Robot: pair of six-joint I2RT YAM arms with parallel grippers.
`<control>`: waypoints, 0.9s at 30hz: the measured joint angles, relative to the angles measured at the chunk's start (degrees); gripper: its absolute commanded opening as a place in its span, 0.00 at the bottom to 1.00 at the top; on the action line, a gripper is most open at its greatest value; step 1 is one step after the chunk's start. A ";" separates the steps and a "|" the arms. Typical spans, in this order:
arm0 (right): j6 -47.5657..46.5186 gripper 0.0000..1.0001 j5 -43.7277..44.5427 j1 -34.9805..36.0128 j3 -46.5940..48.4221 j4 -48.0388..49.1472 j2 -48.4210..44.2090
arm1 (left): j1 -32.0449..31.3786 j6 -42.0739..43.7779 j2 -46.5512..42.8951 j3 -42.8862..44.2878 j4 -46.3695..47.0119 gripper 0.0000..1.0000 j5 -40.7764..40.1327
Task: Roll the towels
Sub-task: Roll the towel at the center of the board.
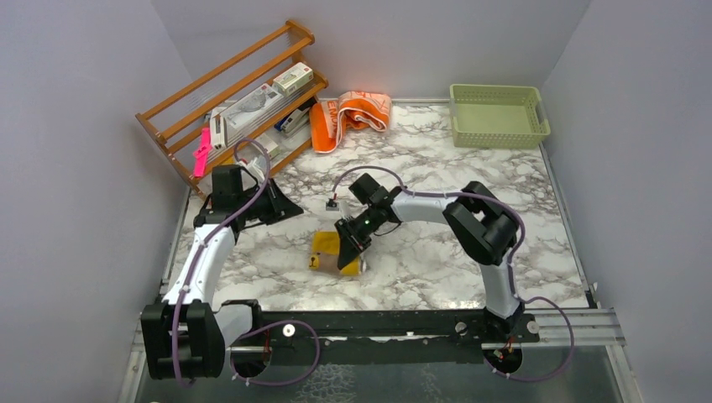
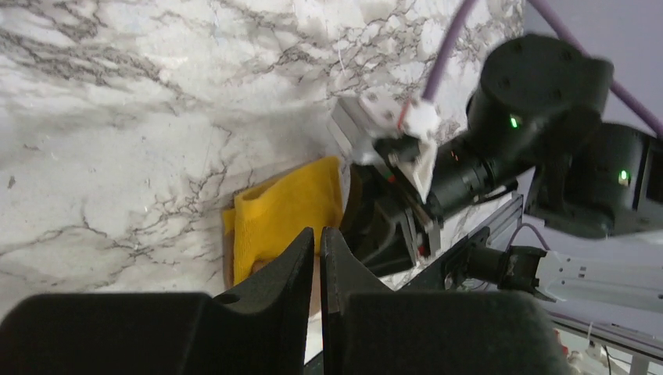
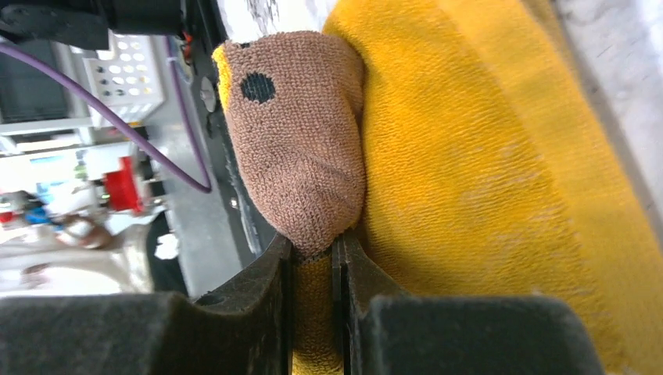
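Note:
The mustard-yellow towel (image 1: 326,245) lies partly folded on the marble table (image 1: 437,252) in the middle near side. My right gripper (image 1: 348,252) comes down on its near edge and is shut on it. In the right wrist view the right gripper (image 3: 313,250) pinches yellow cloth (image 3: 485,180) and a brown patch with a black dot (image 3: 301,148). My left gripper (image 1: 295,210) hovers left of the towel and behind it, apart from it. Its jaws are all but together and hold nothing, as the left gripper (image 2: 317,234) shows above the yellow towel (image 2: 285,211). The orange and peach towel (image 1: 351,114) lies crumpled at the back.
A wooden rack (image 1: 243,96) with boxes and a pink item leans at the back left, next to the orange towel. A pale green basket (image 1: 497,115) stands in the back right corner. Grey walls close in the table on three sides.

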 measured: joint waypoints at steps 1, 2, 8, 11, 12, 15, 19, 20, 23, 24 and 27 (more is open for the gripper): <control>-0.02 0.08 -1.88 -0.61 2.08 -1.64 2.01 | -0.15 -0.09 -0.81 -0.83 -0.11 0.12 0.00; -0.02 0.08 -3.58 -1.16 3.96 -3.06 3.89 | -0.35 -0.37 -1.73 -1.97 -0.13 0.12 0.00; 2.32 0.08 -13.46 -3.85 9.18 -6.12 12.90 | -3.39 -5.18 -7.52 -10.69 0.90 0.12 -0.15; 4.11 0.07 -17.40 -5.14 9.99 -6.21 15.58 | -6.05 -8.55 -8.79 -14.53 3.43 0.11 -0.96; 4.79 0.07 -18.71 -5.53 10.38 -6.27 16.52 | -7.15 -9.77 -8.70 -15.72 4.79 0.11 -1.31; 5.81 0.07 -21.00 -6.23 11.02 -6.25 18.01 | -11.47 -13.60 -6.60 -19.04 9.62 0.09 -3.06; 6.10 0.07 -21.66 -6.60 11.19 -6.16 18.34 | -15.37 -16.90 -2.21 -20.83 14.95 0.09 -4.70; 6.12 0.08 -21.81 -6.62 11.21 -6.08 18.40 | -15.61 -17.42 -1.22 -20.85 16.20 0.09 -5.05; 6.08 0.22 -21.94 -6.64 11.39 -6.16 18.47 | -15.74 -17.64 0.37 -20.85 18.38 0.07 -6.19; 5.90 0.31 -21.73 -6.64 11.72 -6.67 18.47 | -15.74 -17.53 1.20 -20.85 18.95 0.07 -6.80; 5.31 0.48 -20.35 -6.62 12.50 -8.31 18.05 | -15.74 -17.14 3.56 -20.85 19.80 0.06 -8.55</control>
